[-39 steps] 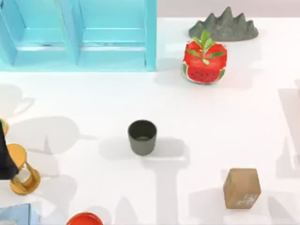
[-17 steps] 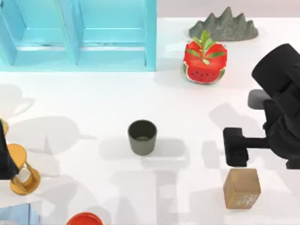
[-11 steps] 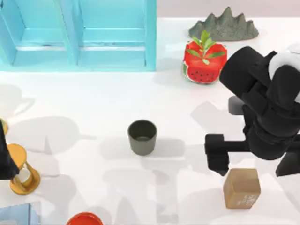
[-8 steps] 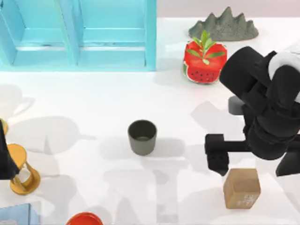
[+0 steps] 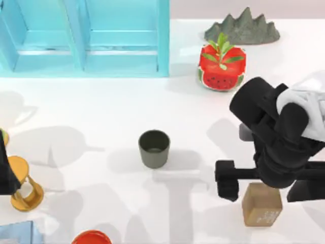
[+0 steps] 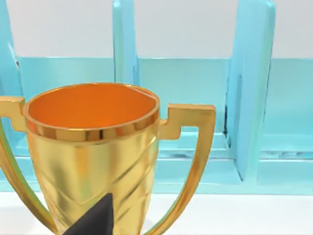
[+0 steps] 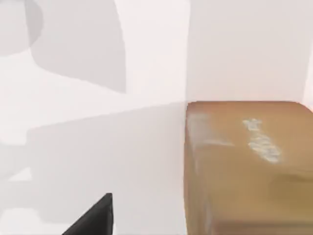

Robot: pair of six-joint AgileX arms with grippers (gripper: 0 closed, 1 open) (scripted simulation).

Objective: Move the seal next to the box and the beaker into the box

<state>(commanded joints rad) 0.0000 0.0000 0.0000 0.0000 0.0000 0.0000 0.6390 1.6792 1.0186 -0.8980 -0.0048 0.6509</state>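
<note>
From above, the beaker (image 5: 154, 148) stands upright on the white counter (image 5: 101, 112), and I place everything else by it. The seal (image 5: 262, 204) sits well to the beaker's right and a little nearer the front edge, resting on the counter. The right gripper (image 5: 249, 179) hangs just over the seal's rear edge; one black finger (image 5: 227, 179) shows on the beaker's side of the block, clear of it, so the gripper looks spread and grasps nothing. The blue box (image 5: 84, 38) lies behind the beaker to its left, a watermelon planter (image 5: 221, 67) behind to its right. A golden stand (image 5: 23, 183) sits far left of the beaker, beside the parked left arm (image 5: 6, 170), whose gripper state I cannot tell. The left wrist view faces a golden trophy (image 6: 93, 156) before the blue box (image 6: 249, 98). The right wrist view looks down on the seal (image 7: 249, 166), whitish marks on its face.
</note>
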